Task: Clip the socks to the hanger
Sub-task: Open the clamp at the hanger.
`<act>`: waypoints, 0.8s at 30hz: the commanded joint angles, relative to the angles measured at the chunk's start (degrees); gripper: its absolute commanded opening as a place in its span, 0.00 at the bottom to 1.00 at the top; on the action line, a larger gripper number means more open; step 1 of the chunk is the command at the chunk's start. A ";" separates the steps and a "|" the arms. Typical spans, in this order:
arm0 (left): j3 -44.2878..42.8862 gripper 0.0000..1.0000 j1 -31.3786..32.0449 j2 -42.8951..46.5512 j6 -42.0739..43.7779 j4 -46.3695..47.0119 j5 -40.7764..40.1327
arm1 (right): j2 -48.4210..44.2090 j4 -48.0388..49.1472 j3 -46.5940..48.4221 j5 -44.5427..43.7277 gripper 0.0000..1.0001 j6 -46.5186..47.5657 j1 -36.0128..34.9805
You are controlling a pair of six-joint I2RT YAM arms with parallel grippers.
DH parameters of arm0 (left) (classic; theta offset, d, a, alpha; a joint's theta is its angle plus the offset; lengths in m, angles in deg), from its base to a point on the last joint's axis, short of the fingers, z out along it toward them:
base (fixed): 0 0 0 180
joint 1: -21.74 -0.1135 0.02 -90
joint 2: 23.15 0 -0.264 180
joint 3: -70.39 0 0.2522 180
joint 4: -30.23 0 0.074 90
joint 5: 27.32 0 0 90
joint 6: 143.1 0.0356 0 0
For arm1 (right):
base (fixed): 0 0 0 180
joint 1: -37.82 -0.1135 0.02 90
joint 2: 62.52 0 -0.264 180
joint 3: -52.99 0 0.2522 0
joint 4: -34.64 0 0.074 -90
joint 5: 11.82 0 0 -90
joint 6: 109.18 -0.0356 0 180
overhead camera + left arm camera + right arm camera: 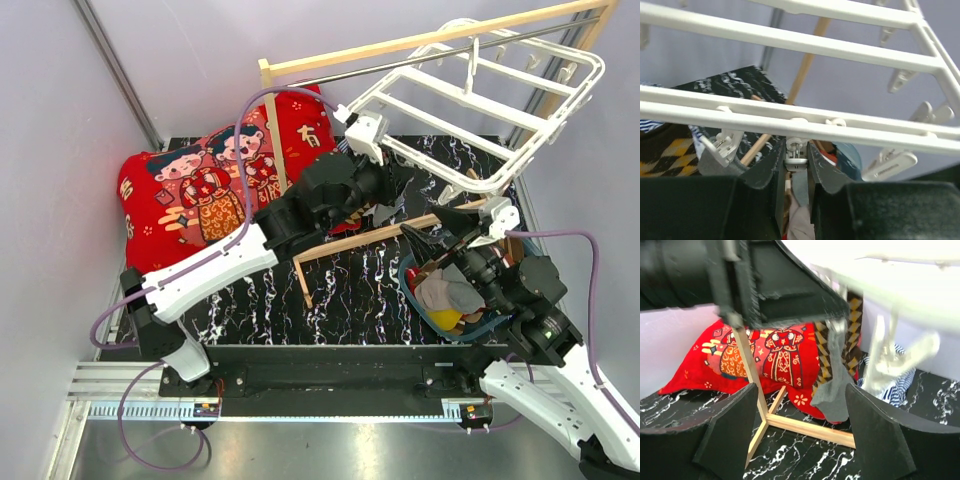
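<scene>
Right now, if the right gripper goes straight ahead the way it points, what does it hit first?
Probably the hanging brown-black-tan diamond-checkered sock with the grey toe, toward the right side of the open right gripper. Depth is unclear; the light wooden rack's base bar lies lower, likely beyond.

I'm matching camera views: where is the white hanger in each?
Top external: hanger upper right, tilted.
Left wrist: hanger bars span the frame.
Right wrist: hanger blurred, top right.
Shared landmark: wooden rack, in all three.

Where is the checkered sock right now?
In the right wrist view, the checkered sock hangs at centre below the white hanger, in front of the red cushion.
</scene>
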 commanded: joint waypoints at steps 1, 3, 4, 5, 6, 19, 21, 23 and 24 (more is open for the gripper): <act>-0.97 0.15 -0.61 3.50 -0.14 2.86 12.73 | -1.36 2.79 -1.46 -2.45 0.79 -4.86 -0.33; -0.98 0.15 -0.96 3.76 0.30 2.07 17.37 | -1.71 2.79 -1.55 -2.27 0.79 -6.00 -0.33; -0.97 0.15 -1.14 4.02 0.91 1.80 18.62 | -1.80 2.79 -1.55 -2.27 0.79 -6.44 -0.33; -0.97 0.15 -1.31 4.11 1.35 1.28 20.37 | -1.97 2.79 -1.55 -2.10 0.79 -7.40 -0.33; -0.80 0.16 -1.40 4.29 1.87 1.27 21.43 | -2.06 2.79 -1.64 -2.01 0.78 -7.93 -0.33; 2.98 0.20 -4.21 4.91 -0.05 6.55 34.26 | -3.82 17.02 -10.25 -3.06 0.73 -21.74 -0.33; 2.98 0.21 -4.48 4.91 -0.66 6.55 35.06 | -3.91 18.51 -11.13 -3.50 0.73 -21.91 -0.33; 2.98 0.21 -4.65 4.91 -0.93 6.55 36.03 | -4.08 18.96 -11.48 -4.73 0.71 -21.74 -0.33; 2.89 0.21 -4.74 4.99 -1.11 6.55 36.21 | -4.09 19.31 -11.48 -4.82 0.70 -21.48 -0.33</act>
